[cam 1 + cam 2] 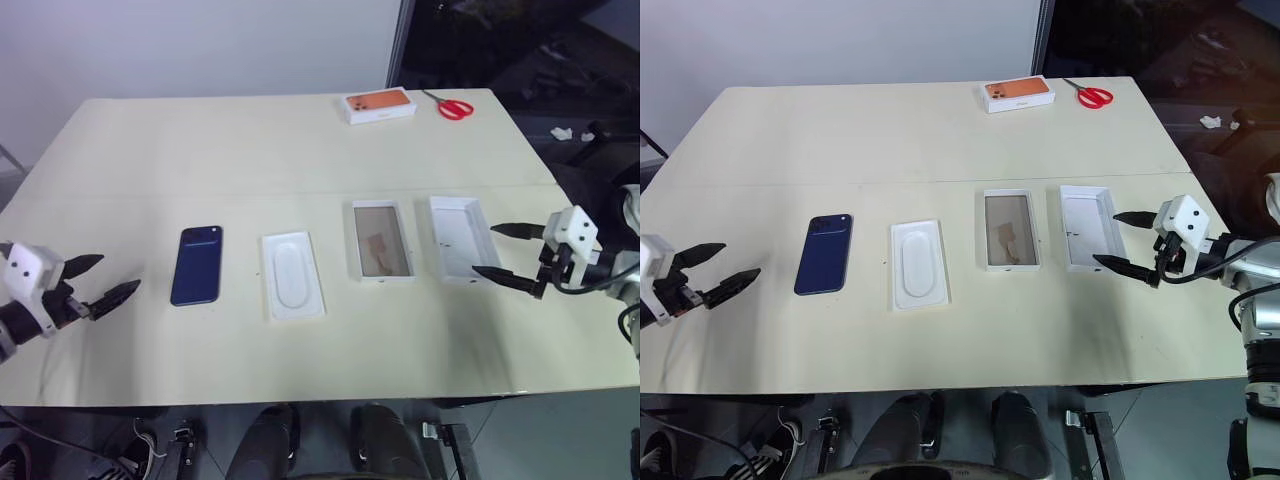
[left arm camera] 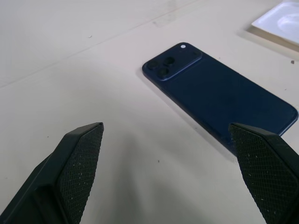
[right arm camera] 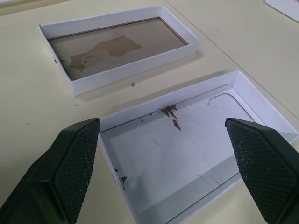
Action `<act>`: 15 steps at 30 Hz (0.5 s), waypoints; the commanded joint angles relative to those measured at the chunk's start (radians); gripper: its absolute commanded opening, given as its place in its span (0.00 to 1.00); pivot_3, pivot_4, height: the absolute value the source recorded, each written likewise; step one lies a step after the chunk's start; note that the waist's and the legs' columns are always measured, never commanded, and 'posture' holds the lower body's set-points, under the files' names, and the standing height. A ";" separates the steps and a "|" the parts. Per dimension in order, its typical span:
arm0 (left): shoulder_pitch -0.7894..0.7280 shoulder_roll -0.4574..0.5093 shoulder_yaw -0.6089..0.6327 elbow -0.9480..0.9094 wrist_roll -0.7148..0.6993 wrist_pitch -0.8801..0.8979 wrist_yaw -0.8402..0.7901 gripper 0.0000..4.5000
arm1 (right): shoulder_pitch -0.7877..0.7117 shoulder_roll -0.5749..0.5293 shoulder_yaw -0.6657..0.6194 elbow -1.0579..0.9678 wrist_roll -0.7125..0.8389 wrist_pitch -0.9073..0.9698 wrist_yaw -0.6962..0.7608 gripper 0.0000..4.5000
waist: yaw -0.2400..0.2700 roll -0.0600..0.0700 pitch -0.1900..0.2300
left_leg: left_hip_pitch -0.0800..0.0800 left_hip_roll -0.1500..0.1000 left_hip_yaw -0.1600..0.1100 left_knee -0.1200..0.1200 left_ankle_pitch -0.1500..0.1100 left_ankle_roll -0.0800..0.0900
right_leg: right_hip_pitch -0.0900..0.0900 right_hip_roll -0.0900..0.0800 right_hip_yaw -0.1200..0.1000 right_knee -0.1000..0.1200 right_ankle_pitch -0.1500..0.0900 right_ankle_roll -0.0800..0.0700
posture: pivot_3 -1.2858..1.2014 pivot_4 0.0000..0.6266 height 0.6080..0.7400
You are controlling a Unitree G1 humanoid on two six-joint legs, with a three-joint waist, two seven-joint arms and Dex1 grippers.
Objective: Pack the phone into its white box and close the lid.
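Hovering wide open and empty, the left end effector is beside the phone, partly cut off in the left wrist view.

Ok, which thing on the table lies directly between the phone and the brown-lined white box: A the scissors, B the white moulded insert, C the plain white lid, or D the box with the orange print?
B: the white moulded insert lies in the row between the phone and the white box; the lid lies beyond the box.
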 commanded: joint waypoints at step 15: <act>-0.166 -0.332 -0.086 -0.440 -0.543 0.833 0.517 1.00 | -0.085 0.215 0.175 -0.395 0.012 0.188 -0.151 1.00 | 0.003 -0.001 0.000 | 0.000 0.000 -0.001 0.002 0.000 0.000 | 0.000 0.001 0.000 0.002 0.000 0.000 | 0.52 0.24 1.00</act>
